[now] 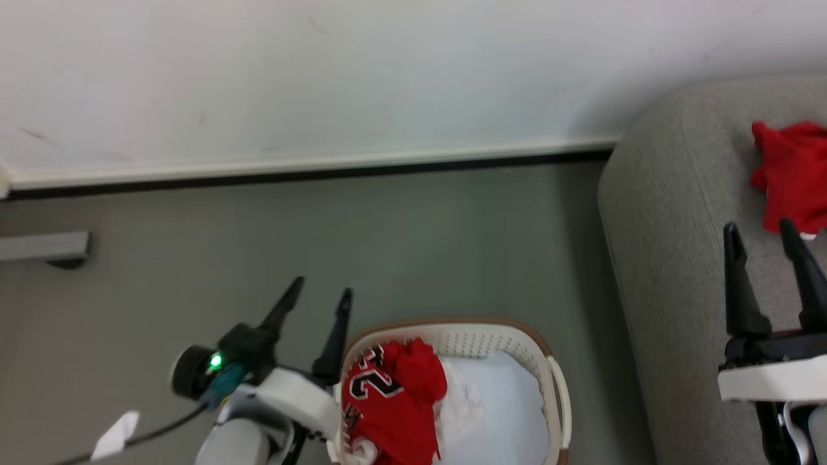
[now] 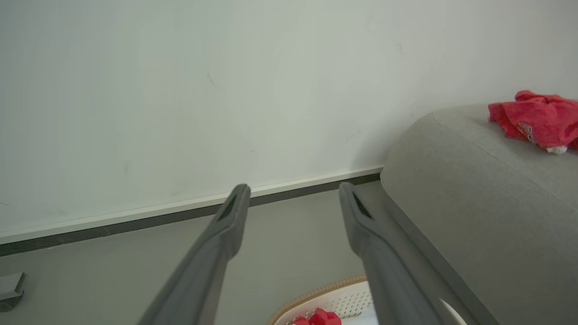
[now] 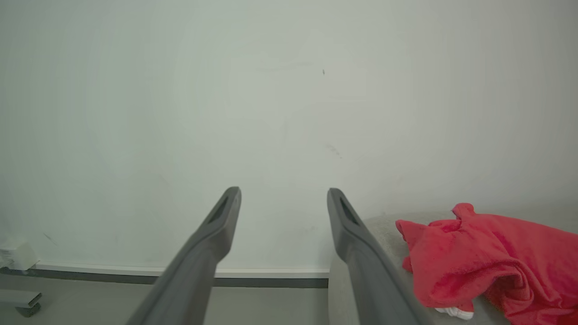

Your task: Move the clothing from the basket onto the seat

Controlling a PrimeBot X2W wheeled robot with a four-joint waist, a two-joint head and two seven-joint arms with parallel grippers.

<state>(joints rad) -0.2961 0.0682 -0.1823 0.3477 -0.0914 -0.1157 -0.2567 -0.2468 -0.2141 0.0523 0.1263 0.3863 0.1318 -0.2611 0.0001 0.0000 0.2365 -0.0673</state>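
Observation:
A red jersey with white and black numerals point(image 1: 387, 403) lies crumpled in the left half of the cream basket point(image 1: 555, 381), over a pale sheet. My left gripper point(image 1: 321, 292) hangs open just left of the basket rim, empty. In the left wrist view its fingers point(image 2: 226, 234) frame the floor, with the basket rim point(image 2: 316, 291) at the bottom edge. Another red garment point(image 1: 791, 174) lies bunched on the grey seat point(image 1: 665, 213). My right gripper point(image 1: 759, 226) is open and empty over the seat, just short of that garment point(image 3: 487, 262).
A white wall with a pale baseboard point(image 1: 310, 165) runs behind the grey floor point(image 1: 413, 245). A grey bar point(image 1: 45, 245) sticks out at the far left. A cable and a white tag point(image 1: 116, 434) trail from my left arm.

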